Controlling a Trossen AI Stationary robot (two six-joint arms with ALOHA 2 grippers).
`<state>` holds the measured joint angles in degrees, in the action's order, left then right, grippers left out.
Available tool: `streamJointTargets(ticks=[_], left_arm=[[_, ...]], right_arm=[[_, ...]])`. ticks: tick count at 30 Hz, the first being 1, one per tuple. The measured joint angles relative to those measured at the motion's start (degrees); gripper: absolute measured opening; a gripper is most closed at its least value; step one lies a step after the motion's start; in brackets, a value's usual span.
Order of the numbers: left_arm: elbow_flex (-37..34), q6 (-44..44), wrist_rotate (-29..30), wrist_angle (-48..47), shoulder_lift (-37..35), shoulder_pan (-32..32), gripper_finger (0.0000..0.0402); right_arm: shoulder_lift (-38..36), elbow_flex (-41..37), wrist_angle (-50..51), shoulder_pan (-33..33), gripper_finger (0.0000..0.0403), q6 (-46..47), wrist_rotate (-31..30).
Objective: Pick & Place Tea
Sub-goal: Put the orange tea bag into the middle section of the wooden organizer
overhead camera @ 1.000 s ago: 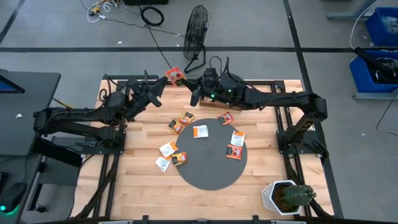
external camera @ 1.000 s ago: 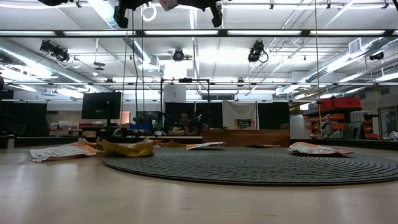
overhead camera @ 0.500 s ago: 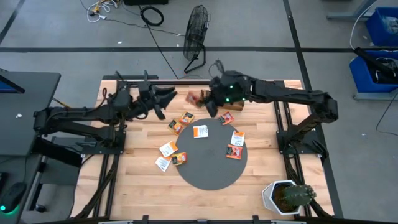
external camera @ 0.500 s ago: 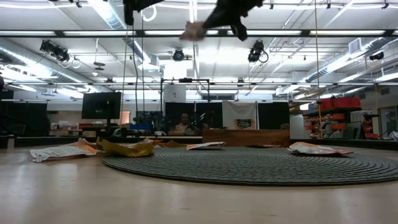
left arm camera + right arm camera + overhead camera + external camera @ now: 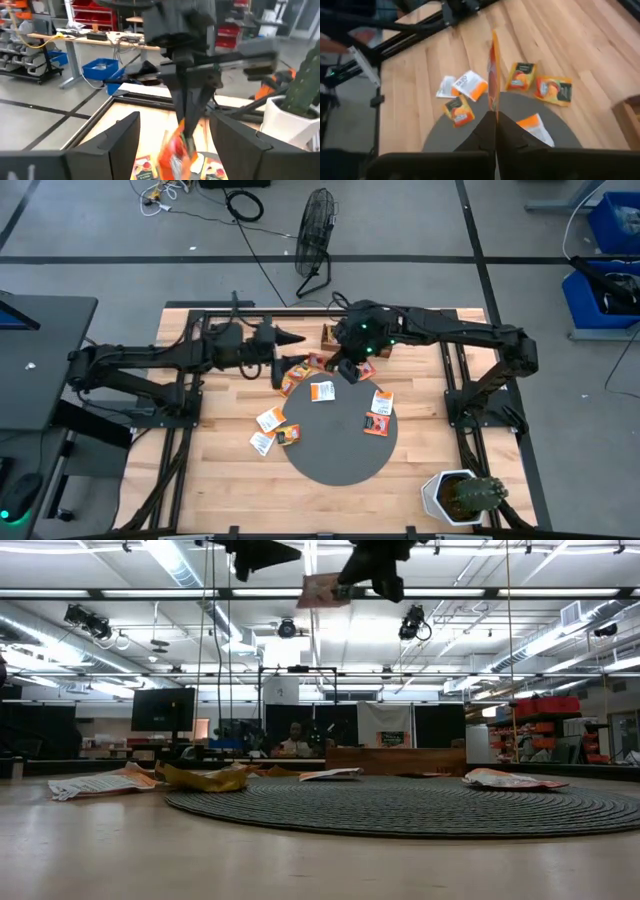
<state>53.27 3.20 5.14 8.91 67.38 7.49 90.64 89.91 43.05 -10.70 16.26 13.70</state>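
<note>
Above the far side of a butcher-block table [image 5: 230, 480], the right gripper [image 5: 495, 119] pinches an orange-red tea sachet [image 5: 493, 75] by its lower edge, fingers closed tight on it so the packet stands on edge in the air; from table height the same sachet [image 5: 322, 590] hangs high over the round dark mat [image 5: 420, 806]. Facing it, the left gripper [image 5: 285, 340] hovers just beside the sachet with its two dark fingers [image 5: 117, 140] partly open and closing. The rest of the tea lies loose below: three orange packets [image 5: 553, 90] on the bare wood at the mat's far edge, a white sachet with orange marks [image 5: 322, 391] and two more packets [image 5: 379, 412] on the mat [image 5: 340, 460], and a cluster of three [image 5: 272, 430] on the wood off the mat's left rim. A wooden compartment tray [image 5: 397, 761] sits at the table's far edge, and a potted cactus [image 5: 462, 497] stands at the near right corner.
</note>
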Motion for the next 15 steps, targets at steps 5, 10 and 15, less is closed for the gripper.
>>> streamJointTargets(ticks=[5, 10, 15], left_arm=[[4.16, -3.25, -3.81, -3.03, 4.99, 0.56, 0.0234], [8.71, -5.36, -6.52, -10.76, 9.35, 1.01, 0.0234], [11.35, -5.27, -10.43, -13.66, 12.47, 1.12, 0.0233]], right_arm=[[2.67, 4.97, 8.82, 0.16, 0.0, -4.39, 0.3], [3.1, 6.2, 9.52, 0.22, 0.0, -6.26, 0.32], [3.22, 6.18, 9.58, 0.57, 0.0, -7.76, -0.03]])
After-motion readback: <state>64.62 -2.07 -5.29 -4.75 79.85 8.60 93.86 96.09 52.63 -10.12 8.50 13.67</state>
